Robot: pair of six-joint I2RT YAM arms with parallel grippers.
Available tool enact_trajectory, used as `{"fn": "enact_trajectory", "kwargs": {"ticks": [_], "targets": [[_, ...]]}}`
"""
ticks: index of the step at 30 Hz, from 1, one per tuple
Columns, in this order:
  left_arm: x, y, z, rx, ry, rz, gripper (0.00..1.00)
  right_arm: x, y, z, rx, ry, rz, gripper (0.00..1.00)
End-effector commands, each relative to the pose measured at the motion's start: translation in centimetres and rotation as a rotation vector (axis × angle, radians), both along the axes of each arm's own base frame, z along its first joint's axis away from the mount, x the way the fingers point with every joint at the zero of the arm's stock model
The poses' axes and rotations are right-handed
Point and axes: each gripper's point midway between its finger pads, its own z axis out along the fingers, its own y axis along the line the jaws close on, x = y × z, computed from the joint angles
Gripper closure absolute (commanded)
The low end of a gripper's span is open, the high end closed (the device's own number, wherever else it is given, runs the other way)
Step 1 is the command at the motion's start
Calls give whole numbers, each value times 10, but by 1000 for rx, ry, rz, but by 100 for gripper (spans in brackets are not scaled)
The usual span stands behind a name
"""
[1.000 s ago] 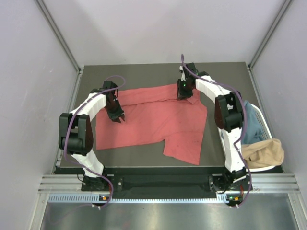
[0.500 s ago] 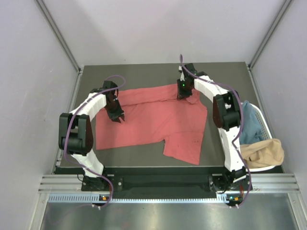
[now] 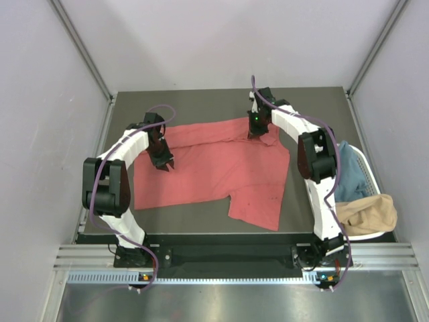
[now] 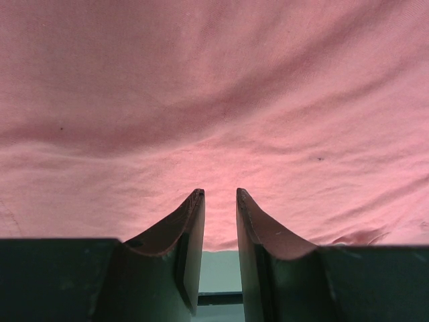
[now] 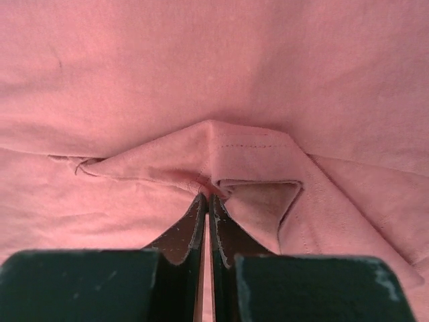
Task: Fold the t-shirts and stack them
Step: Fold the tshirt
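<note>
two grippers over the cloth: how does the right gripper point(image 5: 206, 196) stand?
its fingers are pressed together, pinching a raised fold of the coral-red t-shirt point(image 3: 214, 171) beside a stitched hem at the shirt's far edge

and the left gripper point(image 4: 220, 193)?
its fingers stand slightly apart with a narrow gap and nothing between them, tips close over the same shirt toward its left side; whether they touch it cannot be told

where does that shirt lie?
spread wrinkled across the middle of the dark table point(image 3: 201, 107), one flap reaching toward the near edge

and farther out?
a blue t-shirt point(image 3: 350, 176) and a tan t-shirt point(image 3: 367, 213) sit bunched in the white basket point(image 3: 369, 168) at the table's right side, beyond the right arm, the tan one draped over the near rim
</note>
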Motion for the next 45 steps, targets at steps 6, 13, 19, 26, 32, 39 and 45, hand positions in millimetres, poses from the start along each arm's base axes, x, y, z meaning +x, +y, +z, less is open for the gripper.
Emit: {"fn": "enact_trajectory", "kwargs": {"ticks": [6,13,19,26,32,39,45], "targets": [[10,-1,8,-7,-25,-2,69,-36,18,49,164,57,-24,100],[4,-3,3,-17,-13,2,69,-59,29,54,252,142,-106,100],[3,-2,5,-17,-18,11,69,-83,39,42,289,240,-137,100],[0,-1,4,-11,-15,17,69,-103,58,35,346,316,-156,99],[0,-1,3,-15,-13,21,69,-111,66,32,403,356,-197,98],[0,-1,0,-12,-7,22,69,-114,67,30,410,352,-162,68],[0,0,2,-10,-15,24,69,-92,28,64,240,92,-9,55]]}}
